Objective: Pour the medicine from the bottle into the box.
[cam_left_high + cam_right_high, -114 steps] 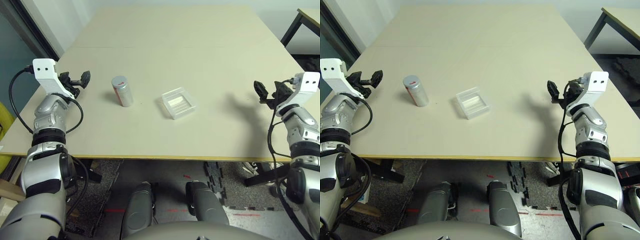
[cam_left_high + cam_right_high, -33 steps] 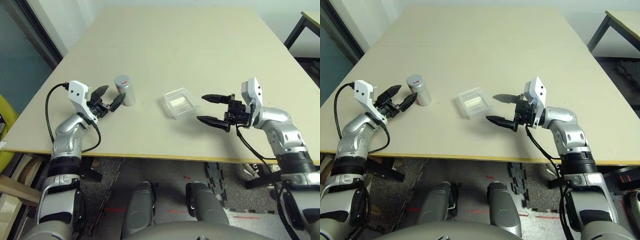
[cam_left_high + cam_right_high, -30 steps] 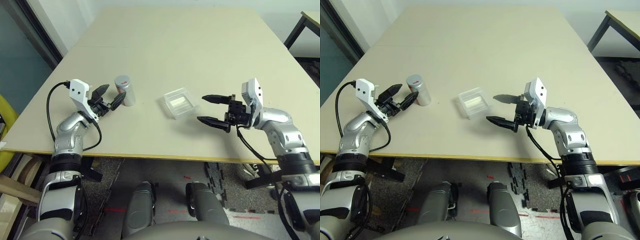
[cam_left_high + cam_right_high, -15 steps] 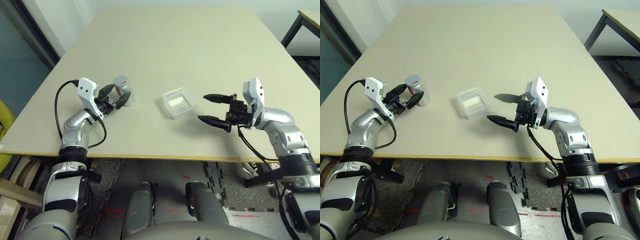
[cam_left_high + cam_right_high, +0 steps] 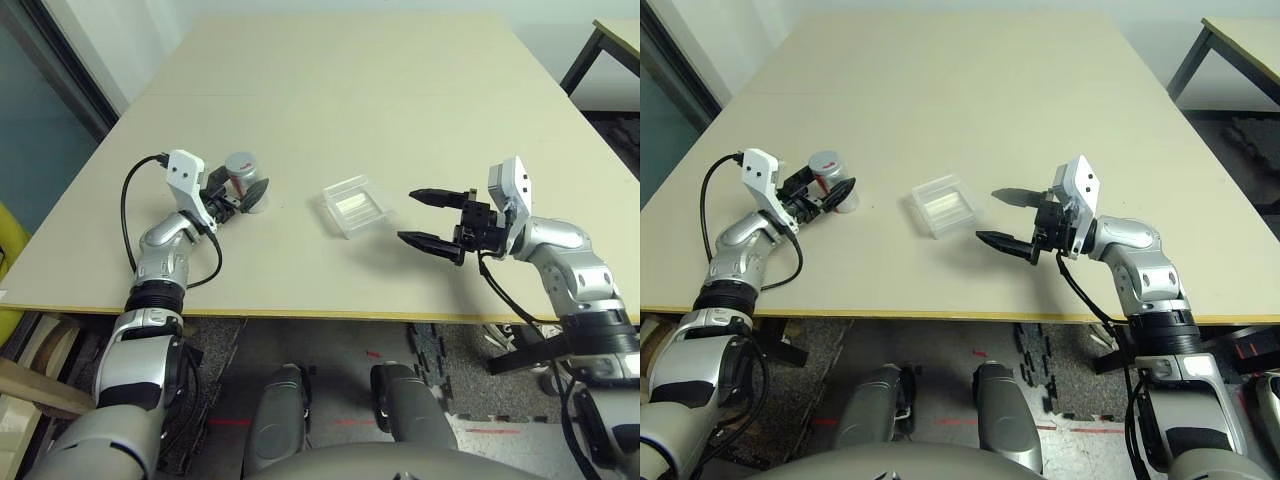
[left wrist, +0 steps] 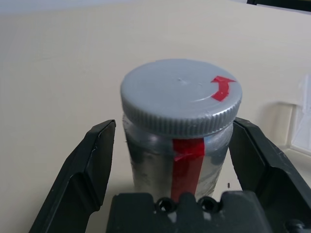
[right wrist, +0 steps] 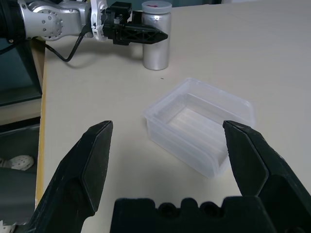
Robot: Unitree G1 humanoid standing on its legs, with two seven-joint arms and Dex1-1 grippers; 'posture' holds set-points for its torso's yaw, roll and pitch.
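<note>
Left tool (image 5: pixel 238 194) is spread wide with the upright capped bottle (image 6: pixel 181 130) sitting right between its fingers, not pinched yet; right tool (image 5: pixel 428 217), also spread, faces the box (image 5: pixel 353 206).

A lab or workshop: a plain beige table (image 5: pixel 400 90), a black-framed second table (image 5: pixel 610 40) at two o'clock, and black foam floor mats (image 5: pixel 440 370) at six o'clock.

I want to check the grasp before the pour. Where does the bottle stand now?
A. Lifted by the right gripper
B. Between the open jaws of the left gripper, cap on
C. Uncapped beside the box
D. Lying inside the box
B: the bottle stands upright on the table between the left gripper's open jaws, its grey cap on.
</note>
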